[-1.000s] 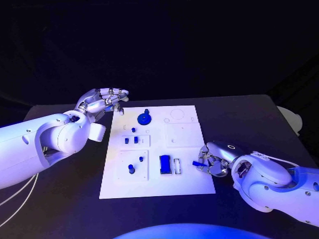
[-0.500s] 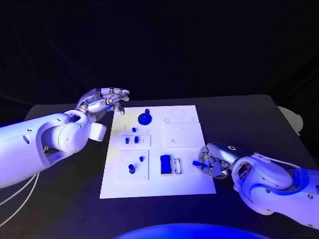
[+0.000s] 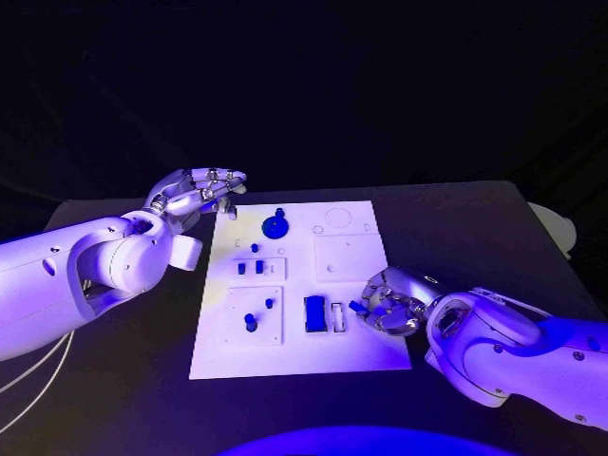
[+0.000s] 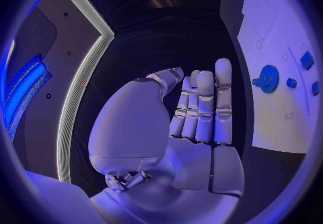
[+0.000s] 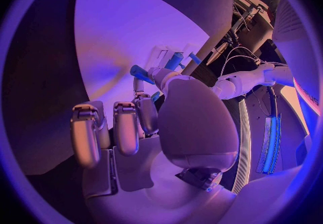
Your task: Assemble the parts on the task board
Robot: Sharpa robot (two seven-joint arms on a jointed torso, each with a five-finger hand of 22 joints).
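Head view, right hand (image 3: 390, 305) pinching small blue part (image 3: 357, 307) over task board (image 3: 301, 359) edge, left hand (image 3: 195, 197) empty, fingers apart.

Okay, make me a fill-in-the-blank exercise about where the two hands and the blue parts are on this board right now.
1. The small blue part is pinched in the fingers of the robot's ____ hand.
2. The left hand holds ____, its fingers apart.
3. The blue gear lies at the end of the task board nearer the ____ hand.
4. The right hand hangs over the board's ____ edge as the head view shows it.

Missing words: right; nothing; left; right
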